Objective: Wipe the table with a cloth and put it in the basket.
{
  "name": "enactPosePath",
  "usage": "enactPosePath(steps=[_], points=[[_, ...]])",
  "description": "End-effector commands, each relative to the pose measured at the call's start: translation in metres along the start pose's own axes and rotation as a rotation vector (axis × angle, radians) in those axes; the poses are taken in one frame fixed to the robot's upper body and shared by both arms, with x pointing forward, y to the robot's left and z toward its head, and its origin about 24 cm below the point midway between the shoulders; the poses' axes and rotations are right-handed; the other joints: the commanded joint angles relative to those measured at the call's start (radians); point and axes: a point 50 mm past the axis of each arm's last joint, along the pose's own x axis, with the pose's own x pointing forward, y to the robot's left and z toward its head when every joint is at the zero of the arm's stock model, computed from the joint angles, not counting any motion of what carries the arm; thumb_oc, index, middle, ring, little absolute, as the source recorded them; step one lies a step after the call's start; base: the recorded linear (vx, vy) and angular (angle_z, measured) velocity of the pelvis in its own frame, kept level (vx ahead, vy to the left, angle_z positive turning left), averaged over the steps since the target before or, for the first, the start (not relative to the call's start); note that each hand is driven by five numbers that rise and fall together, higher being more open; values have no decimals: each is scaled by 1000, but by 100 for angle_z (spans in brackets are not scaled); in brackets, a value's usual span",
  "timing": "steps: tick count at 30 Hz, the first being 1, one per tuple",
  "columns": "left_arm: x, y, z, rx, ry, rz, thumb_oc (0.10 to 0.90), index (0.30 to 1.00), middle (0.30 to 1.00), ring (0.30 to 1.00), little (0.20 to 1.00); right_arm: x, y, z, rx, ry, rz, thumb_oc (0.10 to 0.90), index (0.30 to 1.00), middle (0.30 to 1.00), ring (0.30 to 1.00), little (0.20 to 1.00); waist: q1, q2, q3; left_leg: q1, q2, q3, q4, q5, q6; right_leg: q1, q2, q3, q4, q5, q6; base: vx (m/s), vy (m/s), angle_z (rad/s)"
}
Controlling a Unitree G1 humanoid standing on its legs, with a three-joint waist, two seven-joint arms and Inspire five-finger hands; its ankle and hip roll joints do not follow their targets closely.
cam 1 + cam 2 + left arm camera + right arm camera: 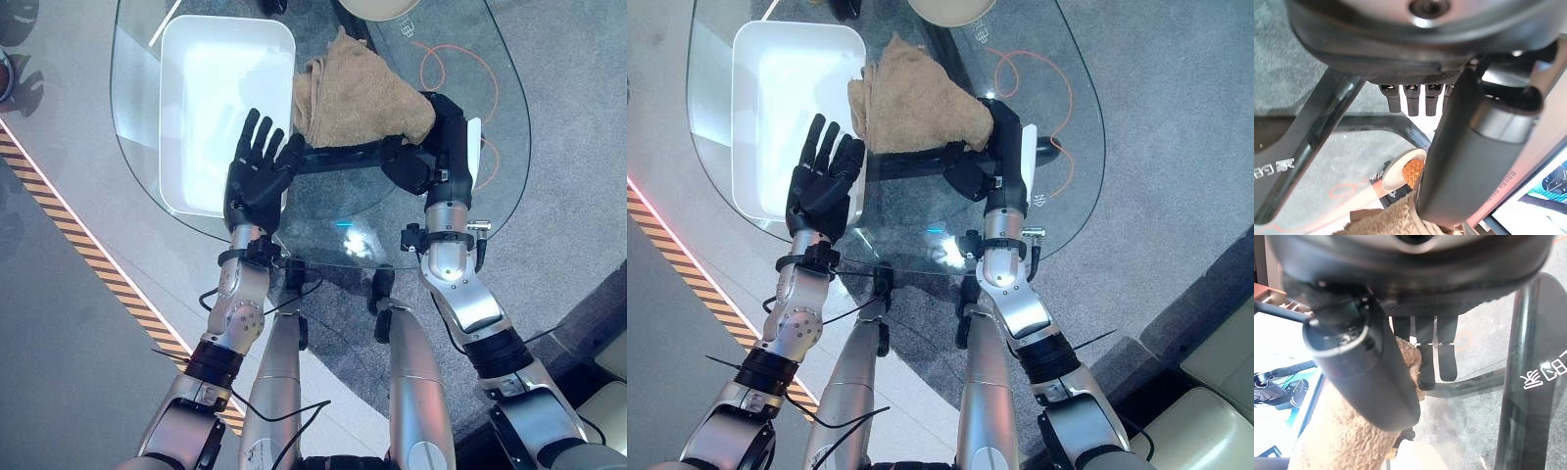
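- Where the glass table (509, 147) carries the work, there is one tan cloth (358, 98), one white basket (206, 108) and two hands.
- One cloth: it hangs bunched above the glass, just beside the basket's right wall and outside it.
- One basket: it sits on the table to the cloth's left.
- Right hand (431, 157): it is at the cloth's near right edge, thumb and fingers bent against the fabric and pinching it.
- Left hand (257, 166): released, with fingers straight and spread, it hovers over the basket's near right corner, just left of the cloth.
- A pale round dish (950, 10) stands beyond the cloth at the table's far edge.
- An orange cable (460, 69) loops on the glass, right of the cloth.
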Motion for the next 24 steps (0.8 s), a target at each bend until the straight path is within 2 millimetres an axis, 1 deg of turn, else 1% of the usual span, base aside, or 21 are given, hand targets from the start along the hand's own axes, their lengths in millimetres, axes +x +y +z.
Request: enactPosePath(steps=[1,9,18,24], points=[[6,-55,32,-75,-154,-277,800,900,900,900,900,1,1,104,250,-483,14,100,300,300,300,200,-6,-3,-29,43,-36,97,33,-64,96,58,87,48,-76,60,-8,0,0,0],[6,-62,27,-136,-126,-292,800,900,900,900,900,0,4,110,280,-500,26,100,300,300,300,200,-8,-8,-29,46,-38,96,26,-61,97,58,92,49,-78,62,-7,0,0,0],[5,-74,23,-226,-77,-364,800,900,900,900,900,-1,8,112,293,-498,42,100,300,300,300,200,-11,-9,-29,52,-38,97,19,-58,97,63,92,48,-82,65,-7,0,0,0],[5,-81,22,-215,-78,-377,800,900,900,900,900,0,10,113,296,-494,51,100,300,300,300,200,-12,-10,-29,54,-38,97,16,-56,97,65,92,49,-87,67,-7,2,-1,-1]])
